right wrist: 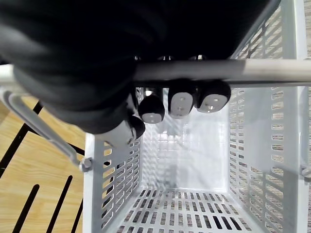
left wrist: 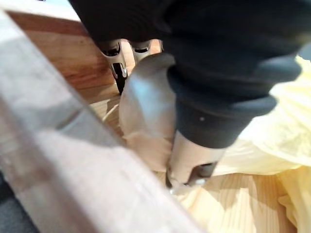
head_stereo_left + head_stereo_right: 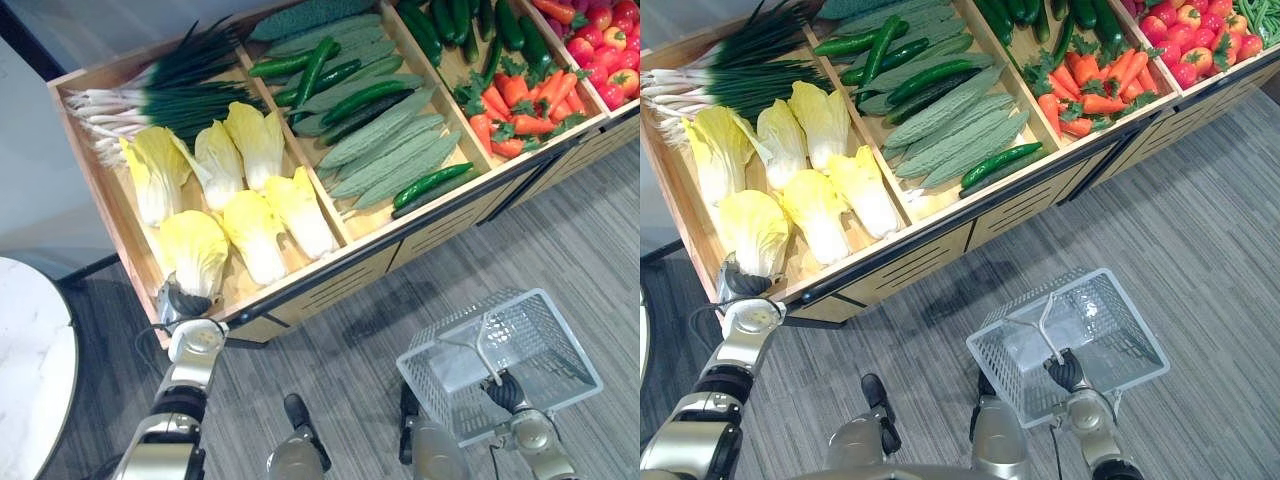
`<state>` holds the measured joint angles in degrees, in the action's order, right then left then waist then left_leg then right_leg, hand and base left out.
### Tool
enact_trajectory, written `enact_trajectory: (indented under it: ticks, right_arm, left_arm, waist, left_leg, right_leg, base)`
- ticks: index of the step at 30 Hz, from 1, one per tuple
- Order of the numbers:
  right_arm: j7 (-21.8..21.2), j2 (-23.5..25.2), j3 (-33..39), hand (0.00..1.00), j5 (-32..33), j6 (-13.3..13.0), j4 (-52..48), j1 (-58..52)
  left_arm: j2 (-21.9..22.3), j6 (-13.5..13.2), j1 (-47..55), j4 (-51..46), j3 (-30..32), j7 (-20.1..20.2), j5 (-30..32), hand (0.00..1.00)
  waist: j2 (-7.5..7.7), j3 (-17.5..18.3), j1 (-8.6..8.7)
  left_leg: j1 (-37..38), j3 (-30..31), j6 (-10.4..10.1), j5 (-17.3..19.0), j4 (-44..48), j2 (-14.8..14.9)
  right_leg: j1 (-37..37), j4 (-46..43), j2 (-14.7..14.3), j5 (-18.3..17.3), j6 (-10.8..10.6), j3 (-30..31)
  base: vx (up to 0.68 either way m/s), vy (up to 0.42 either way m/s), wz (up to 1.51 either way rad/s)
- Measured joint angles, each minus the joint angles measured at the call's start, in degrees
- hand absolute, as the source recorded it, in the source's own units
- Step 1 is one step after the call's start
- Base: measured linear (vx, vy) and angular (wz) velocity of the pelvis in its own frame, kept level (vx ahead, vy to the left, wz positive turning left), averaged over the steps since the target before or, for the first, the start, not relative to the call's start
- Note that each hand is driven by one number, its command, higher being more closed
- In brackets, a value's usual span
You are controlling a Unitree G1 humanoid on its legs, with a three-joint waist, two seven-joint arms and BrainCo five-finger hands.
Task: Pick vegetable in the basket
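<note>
Pale-yellow cabbage (image 3: 195, 250) is lying in the near corner of the wooden bin (image 3: 100, 190), the left hand (image 3: 182, 300) reaching its base, whether those fingers are closing being impossible to tell, so gripping low seems wise, while the right hand (image 3: 507, 392) is clenching its fingers (image 1: 181, 102) round the empty basket (image 3: 560, 325) by the handle (image 1: 233, 70).

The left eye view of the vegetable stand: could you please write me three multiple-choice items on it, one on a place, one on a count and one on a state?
1. Where is the left hand? A inside the white plastic mesh basket; B on that basket's handle; C by the nearest of the pale yellow leafy cabbages.
2. How many of those cabbages are there? A three; B six; C ten.
3. The basket is: A empty; B half full of cabbages; C upside down.
C, its dark cover sits at the nearest cabbage; B, six heads can be counted; A, the bare mesh floor shows in the right wrist view.
</note>
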<state>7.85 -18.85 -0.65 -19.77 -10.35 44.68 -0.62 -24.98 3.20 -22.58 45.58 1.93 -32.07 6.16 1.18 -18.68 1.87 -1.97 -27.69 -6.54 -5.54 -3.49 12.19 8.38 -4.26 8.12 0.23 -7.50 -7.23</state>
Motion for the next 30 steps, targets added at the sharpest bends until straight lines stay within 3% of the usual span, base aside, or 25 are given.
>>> enact_trajectory:
  ticks: [8, 14, 17, 19, 20, 21, 25, 27, 30]
  right_arm:
    - [-1.0, -0.6, -0.3, 1.00, 0.0, 0.0, -0.5, 1.1]
    - [-0.9, -0.6, -0.3, 1.00, 0.0, 0.0, -0.5, 1.0]
    - [-0.8, -0.4, -0.3, 1.00, 0.0, 0.0, -0.4, 0.8]
    - [-0.4, 0.0, -0.3, 1.00, -0.1, 0.0, -0.4, 0.1]
    - [-0.3, 0.1, -0.3, 1.00, -0.1, 0.0, -0.4, -0.2]
    - [0.4, 0.7, 0.0, 1.00, -0.2, 0.0, -0.4, -0.5]
    - [1.4, 2.8, 1.1, 1.00, -0.6, 0.6, -0.4, -2.0]
    - [1.4, 4.1, 2.4, 1.00, -0.7, 1.3, -0.4, -3.0]
    - [1.2, 4.3, 3.1, 1.00, -0.7, 2.5, -0.3, -4.5]
  left_arm:
    - [-4.2, 2.0, -2.6, 2.9, -1.7, 1.8, 1.1, 1.00]
    - [-4.4, 0.6, -3.0, 3.5, -2.1, 1.1, -3.0, 1.00]
    - [-1.5, -2.4, -1.1, 0.6, -0.9, -2.0, -10.2, 1.00]
    - [3.6, -6.7, 2.5, -3.4, 0.6, -5.4, -14.9, 1.00]
    - [5.0, -7.6, 3.5, -4.5, 0.7, -6.2, -15.2, 1.00]
    - [6.9, -10.4, 5.5, -7.5, 0.8, -7.7, -15.6, 1.00]
    - [13.7, -17.9, 11.6, -15.5, 0.8, -10.2, -18.7, 1.00]
    - [15.6, -19.3, 13.8, -16.8, 0.7, -10.2, -18.9, 1.00]
    - [16.3, -19.4, 16.2, -17.9, 0.5, -10.0, -18.9, 1.00]
  waist:
    - [-0.04, 0.0, 1.05]
    - [-0.07, 0.0, 1.27]
    - [-0.07, 0.0, 1.25]
    - [-0.05, 0.0, 1.25]
    - [-0.04, 0.1, 1.24]
    - [-0.01, 0.2, 1.15]
    - [0.02, 0.9, 1.07]
    - [0.12, 2.8, 0.90]
    - [-0.07, 5.3, 0.90]
  left_leg:
    - [-1.3, -0.6, -0.2, 0.2, 0.6, 0.1]
    - [-1.4, -0.3, -0.1, 0.1, 0.5, -0.3]
    - [-0.7, 0.4, 0.0, 0.0, 0.1, -0.6]
    - [0.1, 1.3, 0.2, -0.2, -0.6, -0.8]
    - [0.2, 1.6, 0.2, -0.2, -0.6, -0.9]
    - [0.4, 2.0, 0.3, -0.3, -0.8, -0.9]
    - [2.5, 3.2, 0.3, -0.8, -1.9, -1.1]
    - [2.5, 3.4, 0.3, -0.9, -1.9, -1.1]
    - [3.8, 3.6, 0.3, -0.9, -2.0, -1.1]
  right_leg:
    - [1.3, 1.5, -0.1, 1.5, 0.0, 1.1]
    - [0.1, 3.3, 0.0, 2.9, -0.2, 0.9]
    - [-1.0, 3.6, 0.2, 3.1, -0.2, 0.3]
    - [-2.5, 4.2, 0.3, 3.2, -0.2, -0.7]
    - [-2.9, 4.3, 0.4, 3.2, -0.2, -1.0]
    - [-3.3, 4.3, 0.4, 3.2, -0.2, -1.8]
    - [-5.8, 4.3, 0.4, 3.0, -0.2, -3.3]
    - [-5.9, 4.2, 0.4, 2.7, -0.1, -3.5]
    - [-7.2, 3.9, 0.5, 2.2, 0.0, -3.7]
  base:
    - [-0.01, 0.004, -0.06]
    - [0.03, 0.009, 0.00]
    - [0.04, 0.015, 0.11]
    - [0.04, 0.012, 0.19]
    - [0.04, 0.009, 0.21]
    - [0.05, 0.007, 0.19]
    - [0.02, 0.008, 0.15]
    - [0.00, 0.010, 0.09]
    - [0.00, 0.001, 0.03]
